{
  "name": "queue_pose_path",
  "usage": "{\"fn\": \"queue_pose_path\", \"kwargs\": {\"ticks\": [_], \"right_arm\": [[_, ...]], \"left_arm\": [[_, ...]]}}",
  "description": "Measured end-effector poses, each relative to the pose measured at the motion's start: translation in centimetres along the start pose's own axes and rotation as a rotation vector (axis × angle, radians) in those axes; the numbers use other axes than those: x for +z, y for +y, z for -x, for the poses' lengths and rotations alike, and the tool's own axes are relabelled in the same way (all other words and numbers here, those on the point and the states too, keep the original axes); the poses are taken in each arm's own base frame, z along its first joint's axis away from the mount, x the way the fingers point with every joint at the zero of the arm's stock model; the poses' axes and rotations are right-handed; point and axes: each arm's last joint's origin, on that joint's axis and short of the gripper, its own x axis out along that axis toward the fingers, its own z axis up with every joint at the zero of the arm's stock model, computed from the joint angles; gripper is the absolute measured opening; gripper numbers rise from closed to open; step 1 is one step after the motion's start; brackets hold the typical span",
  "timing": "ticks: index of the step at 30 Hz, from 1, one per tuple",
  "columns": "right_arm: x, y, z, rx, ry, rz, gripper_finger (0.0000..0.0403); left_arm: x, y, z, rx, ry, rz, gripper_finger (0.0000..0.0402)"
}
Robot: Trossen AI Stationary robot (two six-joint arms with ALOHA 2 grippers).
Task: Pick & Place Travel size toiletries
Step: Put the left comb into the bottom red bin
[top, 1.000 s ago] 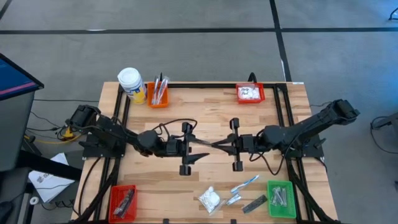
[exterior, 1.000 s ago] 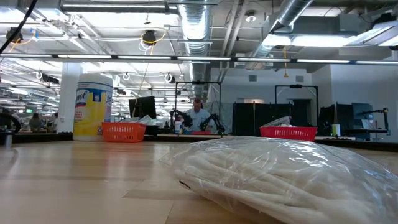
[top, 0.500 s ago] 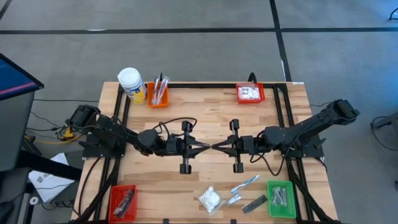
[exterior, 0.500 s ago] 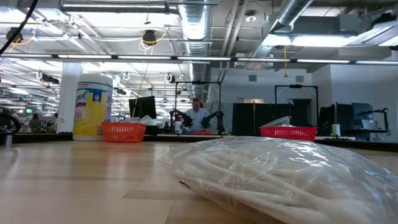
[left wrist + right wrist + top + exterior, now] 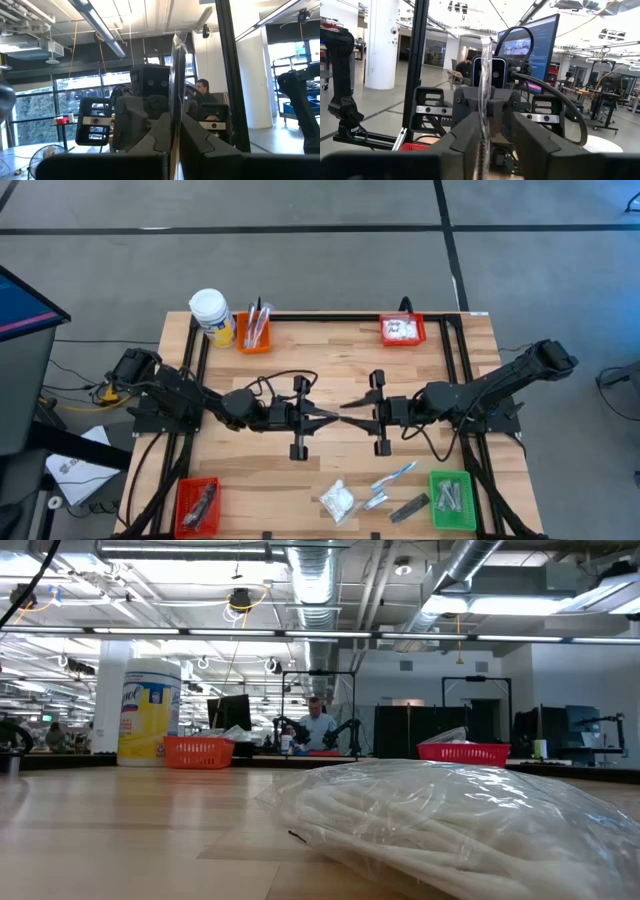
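Since a second ago the left claw (image 5: pixel 322 417) has clamped shut and the right claw (image 5: pixel 350 408) has begun to spread. They meet tip to tip at the centre of the tabletop (image 5: pixel 330 360), mid-handover. The left claw grips a thin flat item (image 5: pixel 175 90), while the right claw's fingers stand parted beside it.

Next, I judge, the right arm must back off toward 3 o'clock without snagging, and the left arm must carry the item to a bin.

Only the wrist views show the item, edge-on, its kind unclear. The high view shows the remaining toiletries: a white packet (image 5: pixel 337 499), a toothbrush (image 5: pixel 393 475) and a dark bar (image 5: pixel 408 507) near 6 o'clock.
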Motion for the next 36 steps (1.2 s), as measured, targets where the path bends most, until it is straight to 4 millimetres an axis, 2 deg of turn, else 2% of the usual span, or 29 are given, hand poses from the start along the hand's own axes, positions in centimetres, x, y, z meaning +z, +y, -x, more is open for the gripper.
{"fn": "queue_pose_path", "kwargs": {"ticks": [9,15,26,31,36], "right_arm": [[0.0,0.0,0.0,-0.001,0.0,0.0,0.0197],[0.0,0.0,0.0,0.001,0.004,0.001,0.0231],[0.0,0.0,0.0,-0.001,0.005,0.001,0.0225],[0.1,0.0,0.0,-0.004,-0.008,-0.002,0.0216],[0.2,-0.1,0.1,-0.007,-0.012,-0.001,0.0213]], "left_arm": [[0.2,0.2,0.1,0.054,0.047,-0.002,0.0006],[1.2,0.4,0.5,0.074,0.098,-0.011,0.0006],[2.5,0.9,1.3,0.092,0.198,0.039,0.0006],[2.3,1.0,1.4,0.127,0.235,0.049,0.0006],[1.8,1.3,1.8,0.24,0.321,0.055,0.0006]]}}
